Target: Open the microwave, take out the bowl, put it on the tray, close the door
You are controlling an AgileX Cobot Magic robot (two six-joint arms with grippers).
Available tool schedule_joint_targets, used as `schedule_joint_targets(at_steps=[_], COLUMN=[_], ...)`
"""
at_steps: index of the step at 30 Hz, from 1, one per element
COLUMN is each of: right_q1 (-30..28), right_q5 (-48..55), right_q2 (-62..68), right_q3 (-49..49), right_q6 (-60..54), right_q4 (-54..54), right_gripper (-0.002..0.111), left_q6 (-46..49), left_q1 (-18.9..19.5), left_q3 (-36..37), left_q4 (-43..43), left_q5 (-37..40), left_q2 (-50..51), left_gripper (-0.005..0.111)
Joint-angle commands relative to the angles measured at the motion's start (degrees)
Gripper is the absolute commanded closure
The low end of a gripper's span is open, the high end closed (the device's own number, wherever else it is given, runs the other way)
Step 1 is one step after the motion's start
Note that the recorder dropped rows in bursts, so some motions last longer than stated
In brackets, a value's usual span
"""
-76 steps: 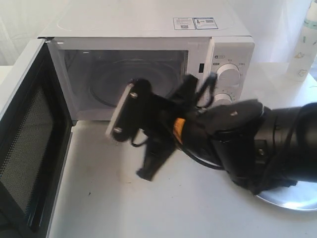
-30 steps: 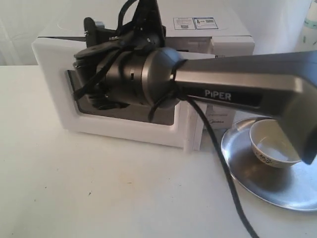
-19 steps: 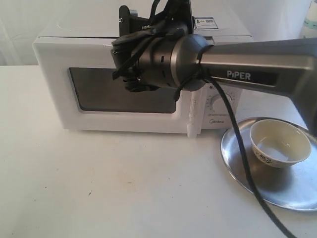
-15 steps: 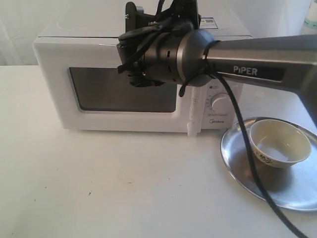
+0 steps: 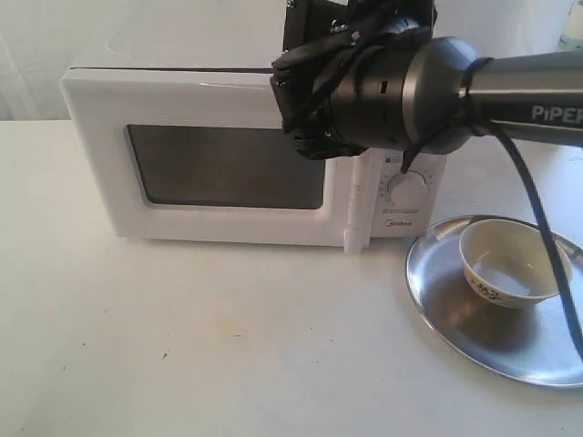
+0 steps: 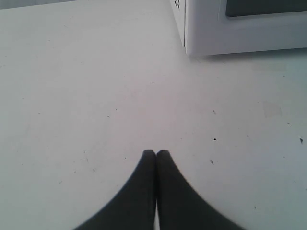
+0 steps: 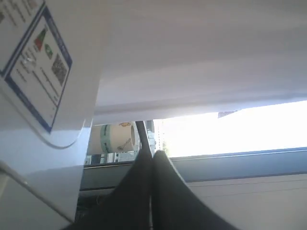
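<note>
A: Exterior: door shut on microwave. Bowl sits in tray, just beside microwave's knob.
B: Left wrist: left hand pressed together over desk, near microwave's corner.
A: Right wrist: right hand pressed together, near microwave's sticker.

The microwave has a smooth white shell with a faint gloss, and the window in its door is dark and sheeny. The tray is bright polished metal, the bowl glazed cream ceramic. The white tabletop looks matt and lightly speckled. My left gripper is matt black, plastic-looking; my right arm has a satin grey casing.
</note>
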Motion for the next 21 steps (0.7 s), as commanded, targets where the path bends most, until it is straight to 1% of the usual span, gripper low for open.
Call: schedule_joint_targets(at_steps=[1,2,5,7,9,10,11,12,13,16,17,18,19,20,21], right_q1=[-1.69,-2.78,-6.1,-6.11,-4.73,-2.06,-0.93,1.14,2.26,6.92,9.22,10.24,11.91,12.68,13.77], right_q5=[-5.1,-7.59,-8.6,-8.22,-7.85,-9.82,-10.95,-13.68,-15.39,-16.87,-17.24,-17.93,-19.53,-20.78,-23.33], right_q2=[0.6,0.73,1.06,0.1,-2.87,-8.1,-10.34,-15.3,-18.0,-28.71,-34.14,-37.24,-43.45,-46.53,-51.92], right_q3=[0.78,0.78,0.78,0.78,0.78,0.78,0.78,2.12,3.47,10.65,14.95,17.71,23.61,26.68,32.17], right_q6=[9.82,9.9,14.53,16.58,16.58,16.58,16.47,15.87,14.64,13.89,13.89,14.24,15.39,16.15,17.86], right_q4=[-4.38,-4.38,-4.38,-4.38,-4.38,-1.33,1.26,5.93,7.62,12.75,15.69,17.06,18.79,19.15,19.15], right_gripper=[0.108,0.108,0.108,0.108,0.108,0.108,0.108,0.108,0.108,0.108,0.108,0.108,0.108,0.108,0.108], left_q6=[0.0,0.0,0.0,0.0,0.0,0.0,0.0,0.0,0.0,0.0,0.0,0.0,0.0,0.0,0.0], left_q1=[-0.17,-0.17,-0.17,-0.17,-0.17,-0.17,-0.17,-0.17,-0.17,-0.17,-0.17,-0.17,-0.17,-0.17,-0.17], left_q3=[-0.16,-0.16,-0.16,-0.16,-0.16,-0.16,-0.16,-0.16,-0.16,-0.16,-0.16,-0.16,-0.16,-0.16,-0.16], left_q4=[-0.49,-0.49,-0.49,-0.49,-0.49,-0.49,-0.49,-0.49,-0.49,-0.49,-0.49,-0.49,-0.49,-0.49,-0.49], left_q5=[0.09,0.09,0.09,0.09,0.09,0.09,0.09,0.09,0.09,0.09,0.09,0.09,0.09,0.09,0.09], left_q2=[-0.12,-0.12,-0.12,-0.12,-0.12,-0.12,-0.12,-0.12,-0.12,-0.12,-0.12,-0.12,-0.12,-0.12,-0.12], left_gripper=[0.107,0.107,0.107,0.107,0.107,0.107,0.107,0.107,0.107,0.107,0.107,0.107,0.107,0.107,0.107])
